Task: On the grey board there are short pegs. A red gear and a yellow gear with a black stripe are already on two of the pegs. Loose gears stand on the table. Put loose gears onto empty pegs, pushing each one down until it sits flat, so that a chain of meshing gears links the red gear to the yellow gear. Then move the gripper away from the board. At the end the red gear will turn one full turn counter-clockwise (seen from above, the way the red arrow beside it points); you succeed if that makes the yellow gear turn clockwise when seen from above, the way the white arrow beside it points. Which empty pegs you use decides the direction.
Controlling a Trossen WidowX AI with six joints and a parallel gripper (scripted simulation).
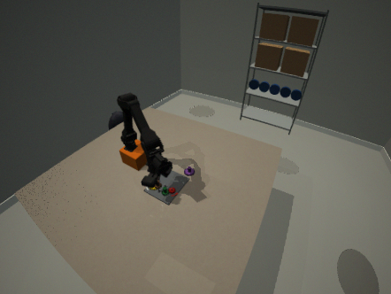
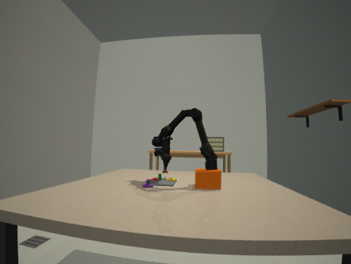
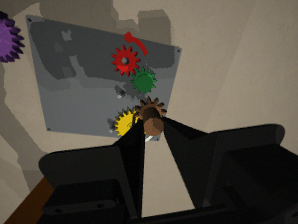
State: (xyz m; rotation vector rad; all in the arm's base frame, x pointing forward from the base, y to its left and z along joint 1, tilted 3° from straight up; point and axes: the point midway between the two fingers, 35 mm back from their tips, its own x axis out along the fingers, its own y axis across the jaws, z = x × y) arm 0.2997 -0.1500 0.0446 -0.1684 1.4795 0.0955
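Seen down the wrist, the purple gear (image 1: 189,171) (image 2: 148,185) (image 3: 8,41) stands off the grey board (image 1: 179,179) (image 2: 163,184) (image 3: 75,102), at ten o'clock from its middle. On the board, the red gear (image 1: 172,190) (image 2: 156,179) (image 3: 120,61) sits at one o'clock, the yellow gear (image 1: 153,188) (image 2: 173,180) (image 3: 124,124) around five, and the green gear (image 1: 165,191) (image 2: 160,176) (image 3: 144,80) at three, just beside the red one. Rightmost, the gripper (image 1: 156,181) (image 2: 165,169) (image 3: 152,122) is clamped on the brown gear (image 1: 159,185) (image 2: 165,172) (image 3: 151,107), holding it above the board.
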